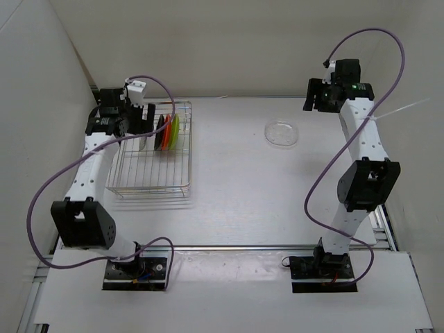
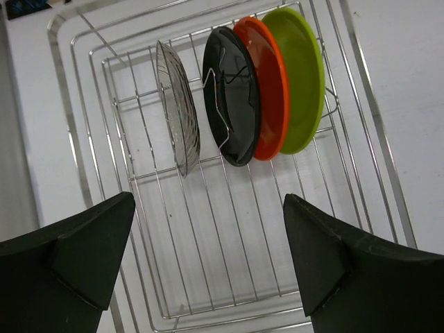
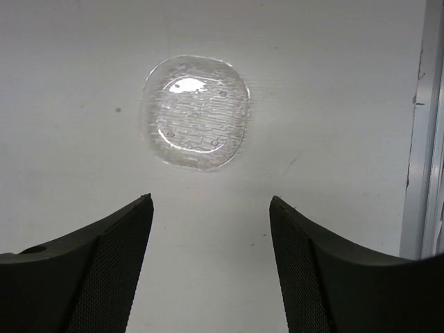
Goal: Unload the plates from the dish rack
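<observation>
The wire dish rack (image 1: pixel 149 173) stands at the left of the table. Several plates stand on edge in its far end: a clear glassy one (image 2: pixel 179 111), a black one (image 2: pixel 232 97), a red-orange one (image 2: pixel 272 90) and a lime green one (image 2: pixel 302 76). In the top view they show as a tight coloured stack (image 1: pixel 168 132). My left gripper (image 1: pixel 147 125) is open and empty above the rack floor (image 2: pixel 208 236), short of the clear plate. Another clear plate (image 1: pixel 282 132) lies flat on the table. My right gripper (image 1: pixel 313 105) is open and empty, raised to its right, with that plate (image 3: pixel 194 111) ahead of its fingers.
White walls close the table at the back and both sides. A metal rail (image 3: pixel 427 139) runs along the right edge. Purple cables (image 1: pixel 41 201) loop off both arms.
</observation>
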Action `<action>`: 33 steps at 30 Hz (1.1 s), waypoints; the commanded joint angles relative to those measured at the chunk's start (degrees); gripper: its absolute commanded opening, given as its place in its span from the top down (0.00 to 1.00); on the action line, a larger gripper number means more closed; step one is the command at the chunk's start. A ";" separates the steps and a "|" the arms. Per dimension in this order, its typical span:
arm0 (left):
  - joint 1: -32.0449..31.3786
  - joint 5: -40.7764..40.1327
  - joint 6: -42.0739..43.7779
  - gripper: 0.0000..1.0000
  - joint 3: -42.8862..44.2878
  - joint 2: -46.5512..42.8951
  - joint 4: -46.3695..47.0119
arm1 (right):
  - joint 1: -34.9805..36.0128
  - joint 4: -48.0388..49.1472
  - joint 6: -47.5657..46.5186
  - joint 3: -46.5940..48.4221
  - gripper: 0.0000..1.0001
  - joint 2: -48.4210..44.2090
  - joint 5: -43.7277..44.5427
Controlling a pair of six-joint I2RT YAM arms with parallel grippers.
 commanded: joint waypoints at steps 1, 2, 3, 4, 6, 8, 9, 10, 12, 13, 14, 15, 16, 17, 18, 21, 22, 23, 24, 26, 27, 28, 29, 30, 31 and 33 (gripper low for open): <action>3.18 9.38 0.16 0.01 4.25 4.41 1.85 | 0.57 -6.87 -4.20 -1.64 0.28 -0.99 -6.20; 4.32 10.35 0.17 0.01 5.40 5.91 0.98 | 1.10 -7.92 -5.09 -1.64 0.28 -1.78 -6.99; 4.33 12.36 0.86 0.01 6.46 8.88 0.98 | 1.11 -9.68 -5.96 -1.64 0.28 -1.78 -7.87; 5.20 13.25 0.87 0.01 8.82 10.39 0.19 | 1.72 -9.69 -6.50 -2.51 0.27 -2.48 -8.40; 6.43 15.36 0.87 0.01 10.85 14.51 0.18 | 2.25 -10.31 -7.12 -3.83 0.27 -3.98 -8.40; 6.44 15.37 0.87 0.03 14.19 17.07 -0.42 | 2.78 -10.31 -7.64 -5.06 0.27 -4.85 -8.40; 6.96 15.37 0.87 0.03 15.07 19.08 -0.43 | 2.78 -10.31 -7.64 -5.94 0.27 -5.56 -8.40; 6.97 15.37 0.87 0.03 16.74 20.06 -0.43 | 2.78 -10.31 -7.64 -6.47 0.27 -6.17 -8.40; 6.97 14.85 0.87 0.04 18.33 22.95 -0.43 | 3.30 -10.31 -7.64 -7.17 0.27 -6.18 -8.40; 6.97 14.84 0.35 0.06 19.12 23.84 -1.65 | 3.30 -10.31 -7.64 -7.78 0.27 -6.79 -8.40; 6.97 14.84 0.34 0.07 20.52 24.72 -2.18 | 3.30 -10.31 -7.64 -7.79 0.27 -6.79 -8.40; 6.97 14.84 -0.27 0.09 20.53 25.95 -2.19 | 3.30 -10.31 -7.64 -8.31 0.27 -6.79 -8.40; 6.97 14.84 -0.27 0.10 20.53 25.96 -2.80 | 3.30 -10.31 -7.64 -8.32 0.27 -7.32 -8.40; 6.97 14.84 -0.80 0.13 20.53 26.66 -2.80 | 3.30 -10.31 -7.64 -8.32 0.27 -7.32 -8.40; 6.97 14.84 -0.80 0.16 20.53 26.66 -2.80 | 3.30 -9.79 -7.64 -8.32 0.27 -7.32 -8.40; 6.97 14.14 -1.33 0.26 19.30 26.66 -2.80 | 3.30 -9.78 -7.64 -8.32 0.27 -7.85 -7.88; 6.97 14.14 -1.85 0.29 19.30 27.19 -2.80 | 3.30 -9.78 -7.64 -8.32 0.27 -7.85 -7.88; 6.97 13.62 -2.38 0.30 18.78 27.19 -2.80 | 3.30 -9.78 -7.64 -8.32 0.27 -7.85 -7.88; 6.97 13.61 -2.38 0.33 18.77 27.71 -2.80 | 3.30 -9.78 -7.64 -8.32 0.27 -7.85 -7.88; 6.97 13.00 -2.38 0.40 18.77 28.24 -2.80 | 3.30 -9.78 -7.12 -8.32 0.27 -7.85 -8.49; 6.97 12.99 -2.91 0.45 18.77 28.25 -3.33 | 3.30 -9.78 -7.12 -8.32 0.27 -7.85 -8.49; 6.97 12.99 -2.91 0.48 19.30 28.25 -3.33 | 3.30 -9.78 -7.12 -8.32 0.27 -8.37 -8.49; 6.97 12.99 -2.91 0.54 19.30 28.25 -3.33 | 3.30 -9.78 -7.12 -8.32 0.27 -8.38 -8.49; 6.97 12.99 -2.91 0.56 19.30 28.25 -3.33 | 3.30 -9.78 -7.12 -8.32 0.28 -8.38 -8.49; 6.97 12.99 -2.91 0.56 19.30 28.25 -3.33 | 3.30 -9.78 -7.12 -8.32 0.28 -8.38 -8.49; 6.97 12.38 -3.61 0.57 20.61 28.94 -4.56 | 3.30 -9.78 -7.12 -8.32 0.28 -8.38 -8.49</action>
